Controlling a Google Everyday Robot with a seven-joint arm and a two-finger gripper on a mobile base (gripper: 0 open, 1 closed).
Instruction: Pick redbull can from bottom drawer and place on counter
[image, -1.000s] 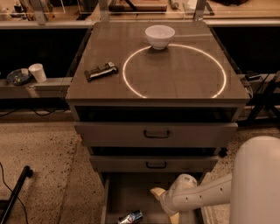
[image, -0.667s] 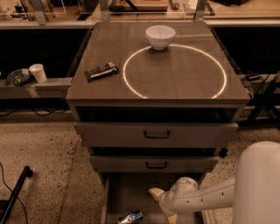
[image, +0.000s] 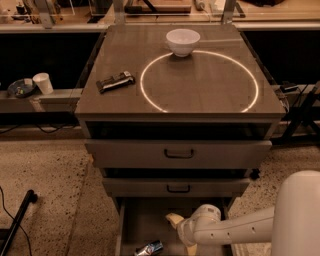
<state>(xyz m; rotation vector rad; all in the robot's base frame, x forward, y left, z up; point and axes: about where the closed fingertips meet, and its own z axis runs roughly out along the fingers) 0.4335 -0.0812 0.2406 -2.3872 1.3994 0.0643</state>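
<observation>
Edging toward redbull can (image: 149, 248), spread jaws inside bottom drawer (image: 142, 220).

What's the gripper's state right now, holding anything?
Gripper: open, holding nothing, over the bottom drawer, just right of the redbull can.

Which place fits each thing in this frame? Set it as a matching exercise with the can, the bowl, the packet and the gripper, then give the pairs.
Things:
1. redbull can
2. white bowl
3. dark packet
4. gripper

Places:
A. on the counter, left of the white circle
B. reaching into the open bottom drawer, right of the can
C. lying on the drawer floor, at the picture's lower edge
D. on the counter, sitting on the circle's far edge

Pairs: 1-C, 2-D, 3-A, 4-B.
</observation>
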